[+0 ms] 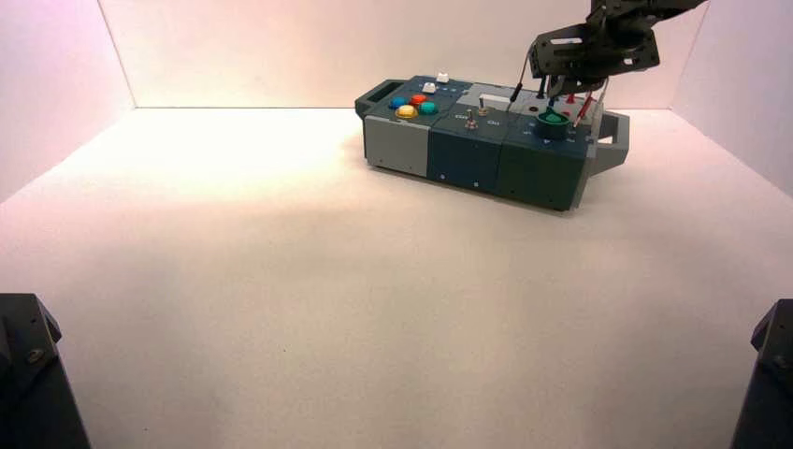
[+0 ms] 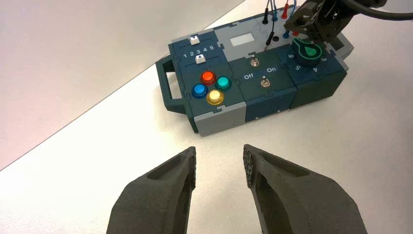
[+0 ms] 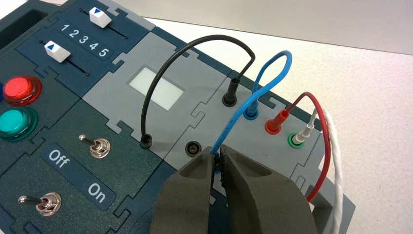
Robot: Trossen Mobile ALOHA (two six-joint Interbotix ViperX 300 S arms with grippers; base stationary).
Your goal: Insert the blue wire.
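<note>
Nearest the camera: left gripper [image 2: 219,163], dark, idle in front of the box, fingers spread with nothing between them. Right arm reaches in over the box's right part; right gripper [image 3: 215,154] points down at the grey panel, fingers pressed together on the thin light-blue flexible wire [image 3: 272,87]. Wire arches from a blue-ringed socket [image 3: 251,114] at the panel's back to the fingertips; seating of the held end: cannot tell.

Counts on the dark green, blue and grey box [image 2: 219,114]: push buttons [image 2: 215,97], 4 (red, teal, blue, yellow); white sliders [image 3: 57,51], 2; metal toggle switches [image 3: 100,147], 2; round green knob [image 2: 307,51], 1; wires, 4 (black, blue, red, white).
</note>
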